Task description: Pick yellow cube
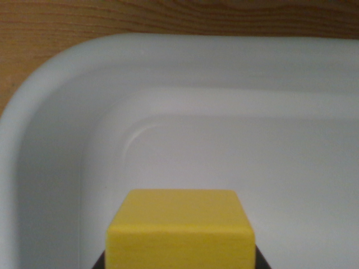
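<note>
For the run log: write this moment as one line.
phase: grasp | object: yellow wooden cube, between dark end effector parts | setting: over white plastic tray, wooden table | contact with tray: cannot tell

A white plastic tray (67, 73) fills most of the wrist view, seen from above near one rounded corner. Its broad rim curves from the view's left edge up and across the top, then the wall drops in a soft step to a flat, pale floor. A faint curved mark sits on that floor just inside the corner. Beyond the tray's rim, along the top of the view and down its upper left, lies a wooden table (50, 22) with warm brown grain running crosswise. Light is even and soft; a grey shade gathers along the tray's inner wall on the view's left
</note>
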Robot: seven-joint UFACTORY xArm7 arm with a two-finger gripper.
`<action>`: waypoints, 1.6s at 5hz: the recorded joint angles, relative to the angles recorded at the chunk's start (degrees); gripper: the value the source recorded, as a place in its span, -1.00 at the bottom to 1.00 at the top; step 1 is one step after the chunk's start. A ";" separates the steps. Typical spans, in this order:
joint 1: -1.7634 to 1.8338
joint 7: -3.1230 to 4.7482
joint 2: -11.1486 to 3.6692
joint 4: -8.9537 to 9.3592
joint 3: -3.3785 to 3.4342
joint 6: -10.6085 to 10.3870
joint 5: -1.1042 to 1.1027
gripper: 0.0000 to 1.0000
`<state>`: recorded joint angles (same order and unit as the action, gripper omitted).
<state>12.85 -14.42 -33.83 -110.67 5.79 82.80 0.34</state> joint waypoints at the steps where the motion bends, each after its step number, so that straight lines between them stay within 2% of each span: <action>1: 0.00 0.00 0.00 0.00 0.00 0.00 0.00 1.00; 2: 0.02 -0.08 0.58 -1.90 0.04 2.47 0.03 1.00; 3: 0.02 -0.08 0.58 -1.90 0.04 2.47 0.03 1.00; 4: 0.04 -0.16 1.11 -3.64 0.07 4.75 0.07 1.00; 5: 0.04 -0.16 1.11 -3.64 0.07 4.75 0.07 1.00; 6: 0.06 -0.22 1.60 -5.24 0.10 6.82 0.09 1.00; 7: 0.06 -0.22 1.60 -5.24 0.10 6.82 0.09 1.00; 8: 0.07 -0.28 2.02 -6.63 0.13 8.64 0.12 1.00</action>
<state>12.93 -14.70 -31.81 -117.30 5.92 91.44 0.46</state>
